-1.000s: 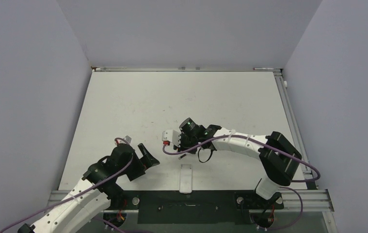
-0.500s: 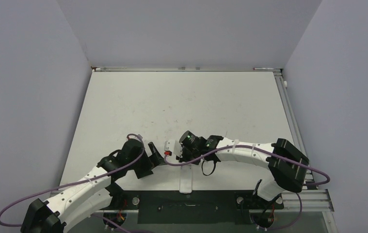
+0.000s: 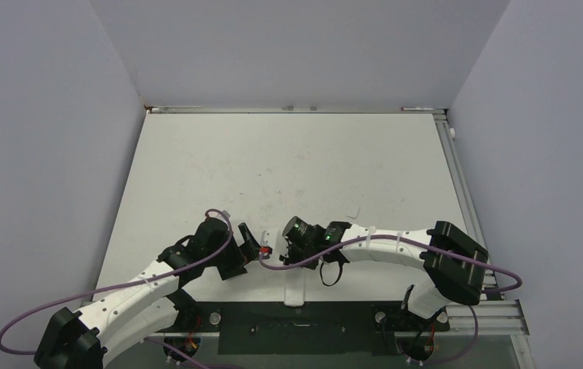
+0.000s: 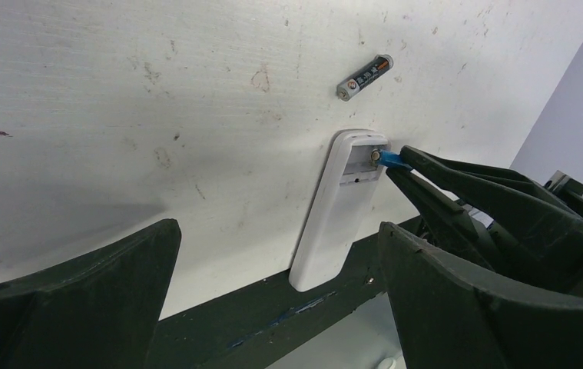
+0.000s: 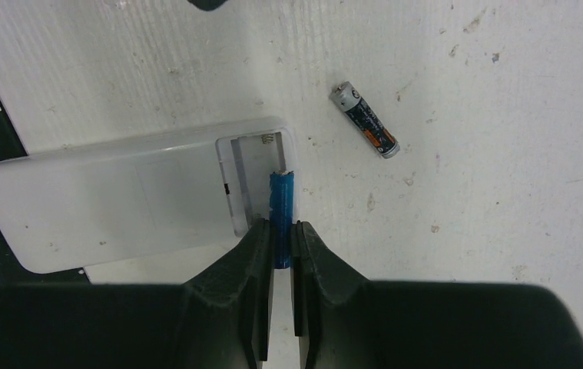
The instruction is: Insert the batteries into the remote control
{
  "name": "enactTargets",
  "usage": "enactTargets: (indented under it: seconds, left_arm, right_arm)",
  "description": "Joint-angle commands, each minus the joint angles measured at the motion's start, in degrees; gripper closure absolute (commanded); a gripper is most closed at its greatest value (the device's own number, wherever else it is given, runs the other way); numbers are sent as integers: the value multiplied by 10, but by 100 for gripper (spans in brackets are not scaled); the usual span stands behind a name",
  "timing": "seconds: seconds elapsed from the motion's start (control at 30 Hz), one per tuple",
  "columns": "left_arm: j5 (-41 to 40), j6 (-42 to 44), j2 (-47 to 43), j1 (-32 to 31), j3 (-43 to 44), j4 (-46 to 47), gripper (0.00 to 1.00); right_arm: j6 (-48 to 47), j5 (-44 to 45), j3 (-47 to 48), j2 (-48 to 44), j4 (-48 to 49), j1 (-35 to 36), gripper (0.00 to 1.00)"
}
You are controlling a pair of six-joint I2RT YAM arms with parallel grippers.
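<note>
At the remote control (image 5: 119, 200), right claw (image 5: 283, 231) pinches blue battery (image 5: 281, 196); left claw (image 4: 279, 238) gapes.

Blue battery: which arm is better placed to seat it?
Right. The right hand grips the slim blue battery, tip at the open compartment of the white plastic remote; the left hand hangs open, empty.

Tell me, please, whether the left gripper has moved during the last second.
Yes. In the top view the left gripper has shifted rightward, closer to the remote control, which has stayed put.
</note>
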Motion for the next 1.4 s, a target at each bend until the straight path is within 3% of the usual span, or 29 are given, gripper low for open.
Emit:
enactTargets:
  seconds: [0.0,1.37]
  left_arm:
    - [9,10,1,2,-1,32,0]
    - [12,9,-7,2,-9,32,1]
  right_arm:
    - [13,13,9,-4,3,8,91]
    - [22,27,57,60,-15,22,91]
